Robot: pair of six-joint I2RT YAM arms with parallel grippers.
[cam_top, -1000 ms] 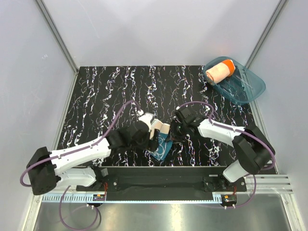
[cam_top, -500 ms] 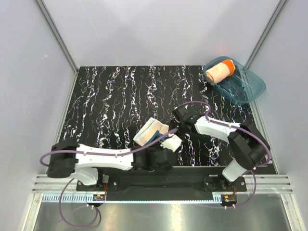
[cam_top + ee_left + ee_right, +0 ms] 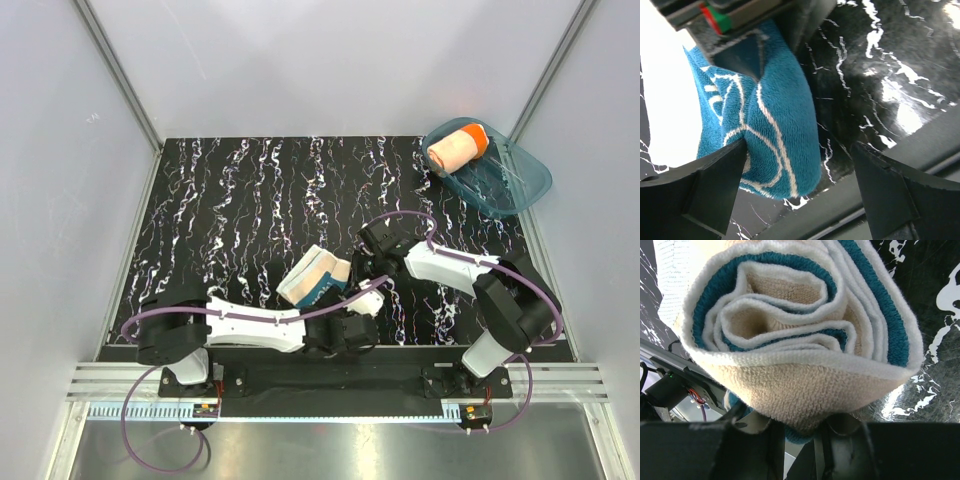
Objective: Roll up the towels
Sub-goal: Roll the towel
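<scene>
My right hand (image 3: pixel 797 432) is pinching one end of the rolled teal towel (image 3: pixel 315 277), near the bench's (image 3: pixel 220 200) front edge, likely so the coil cannot unwind. My left hand (image 3: pixel 800 147) is standing wide, gripping nothing.

No text, label, brand, number or sign can be read in any of the views. The cream lines on the teal towel (image 3: pixel 775 145) are seen to be only a curved printed pattern, not letters. The white streaks on the black counter (image 3: pixel 230 200) are only a marble pattern, and no writing is formed by them.
</scene>
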